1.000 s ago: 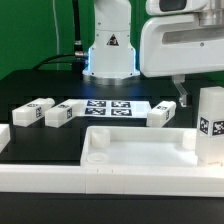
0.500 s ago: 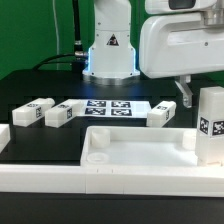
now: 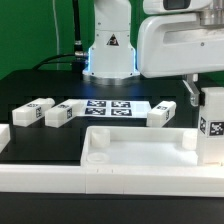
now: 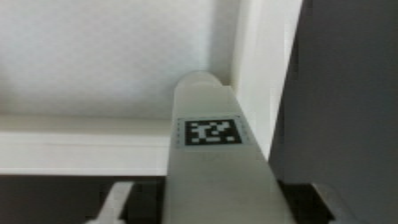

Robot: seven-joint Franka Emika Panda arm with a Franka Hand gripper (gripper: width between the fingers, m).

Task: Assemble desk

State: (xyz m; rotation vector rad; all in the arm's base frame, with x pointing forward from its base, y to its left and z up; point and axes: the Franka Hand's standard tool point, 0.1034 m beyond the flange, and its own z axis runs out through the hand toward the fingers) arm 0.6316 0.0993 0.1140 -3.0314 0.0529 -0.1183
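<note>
The desk top, a white rimmed tray, lies at the front of the table. One white leg stands upright at its right end in the exterior view, tag facing the camera. My gripper hangs over that leg's top with its jaws closed on it, one finger just left of it. In the wrist view the leg fills the space between my gripper's fingers. Three more legs lie behind the top: two on the left, one on the right.
The marker board lies flat between the loose legs, in front of the robot base. A long white border rail runs along the front edge, touching the desk top's near side.
My gripper has closed its jaws on the upright leg. The leg has turned a little; the desk top and the loose legs have not moved.
</note>
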